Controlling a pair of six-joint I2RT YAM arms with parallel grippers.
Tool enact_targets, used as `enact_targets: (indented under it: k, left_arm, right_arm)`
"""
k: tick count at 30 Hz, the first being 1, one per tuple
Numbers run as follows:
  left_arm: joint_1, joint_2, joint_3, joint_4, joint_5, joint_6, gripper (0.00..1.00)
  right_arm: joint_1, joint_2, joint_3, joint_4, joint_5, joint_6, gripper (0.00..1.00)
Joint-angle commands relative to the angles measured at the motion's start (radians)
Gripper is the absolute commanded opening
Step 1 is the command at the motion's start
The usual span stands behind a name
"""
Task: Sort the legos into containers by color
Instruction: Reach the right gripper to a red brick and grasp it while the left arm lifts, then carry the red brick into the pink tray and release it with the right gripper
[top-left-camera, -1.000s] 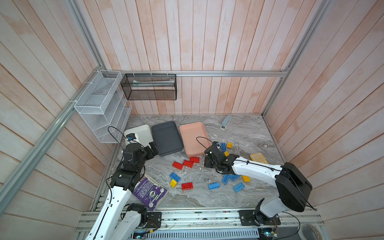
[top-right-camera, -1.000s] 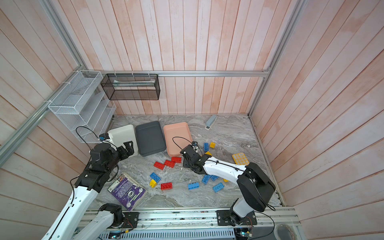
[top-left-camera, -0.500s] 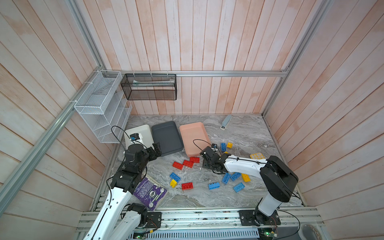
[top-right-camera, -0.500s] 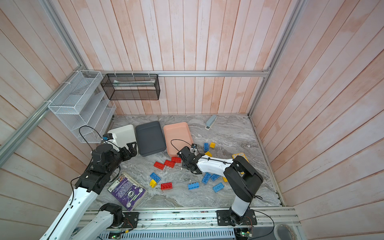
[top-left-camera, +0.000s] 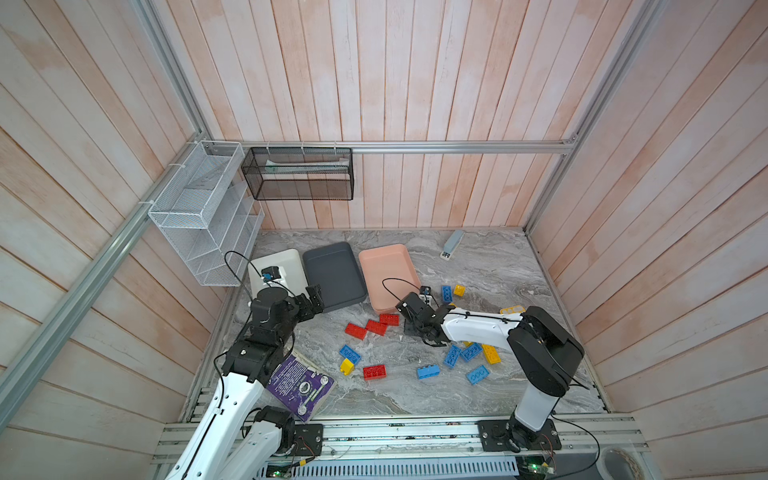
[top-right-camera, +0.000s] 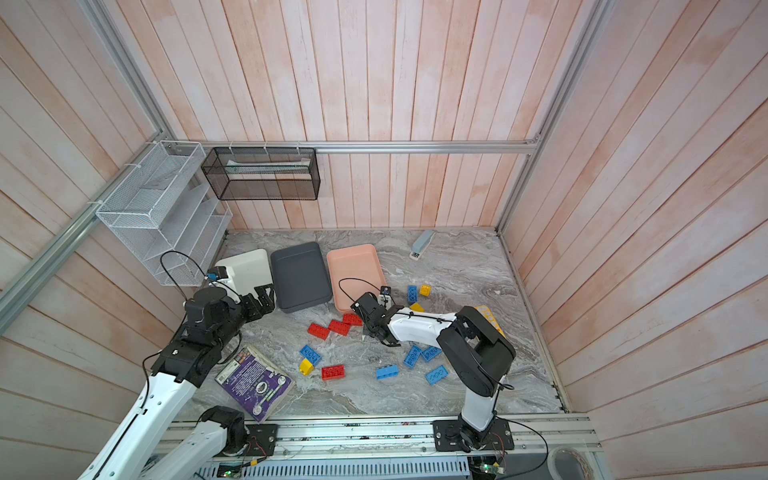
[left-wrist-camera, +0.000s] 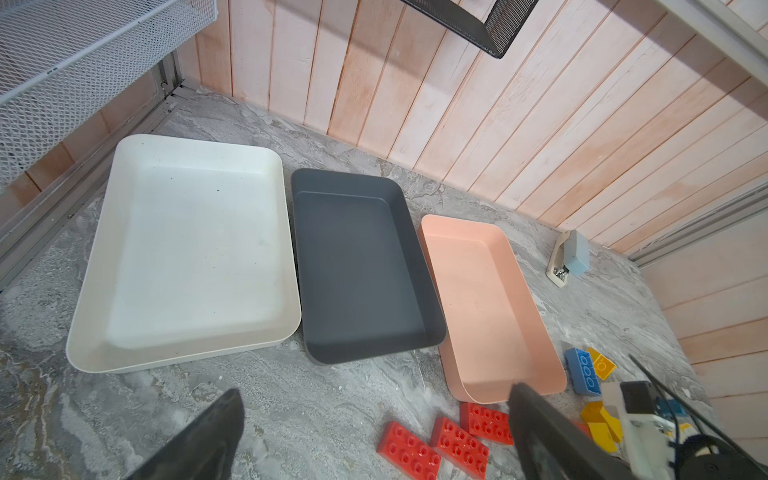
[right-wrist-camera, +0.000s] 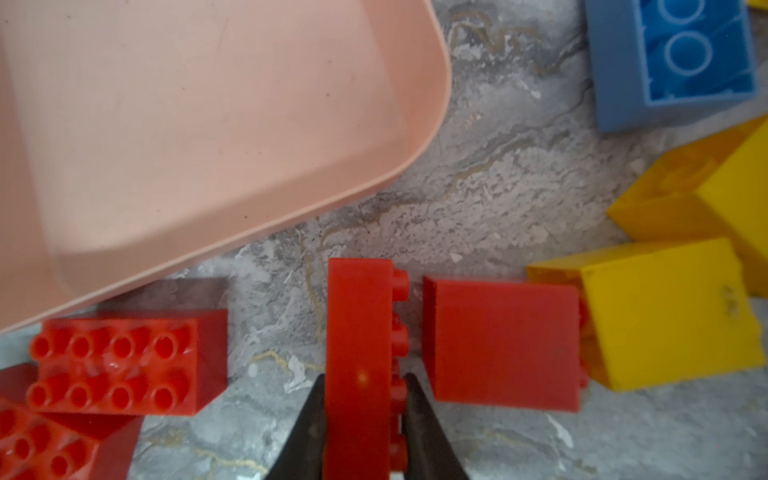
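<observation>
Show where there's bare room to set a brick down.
Bare: white tray, grey tray, pink tray; the marble between stapler and right wall; the front strip between book and right arm base. Crowded: bricks from the pink tray's near corner around the right forearm.

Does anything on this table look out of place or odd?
A purple book lies at the front left and a stapler at the back right; neither fits among the bricks and trays.
</observation>
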Motion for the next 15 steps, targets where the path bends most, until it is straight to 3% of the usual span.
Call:
enact_targets:
  k: [1, 15]
  left_arm:
    - [-0.006, 0.003, -0.006, 0.008, 0.015, 0.018, 1.00]
    - [-0.005, 0.020, 0.001, 0.012, 0.053, 0.011, 1.00]
  right_arm:
    - [-0.004, 0.009, 0.020, -0.016, 0.022, -0.016, 0.19]
    - [0.027, -0.143, 0.004, -0.085, -0.019, -0.064, 0.18]
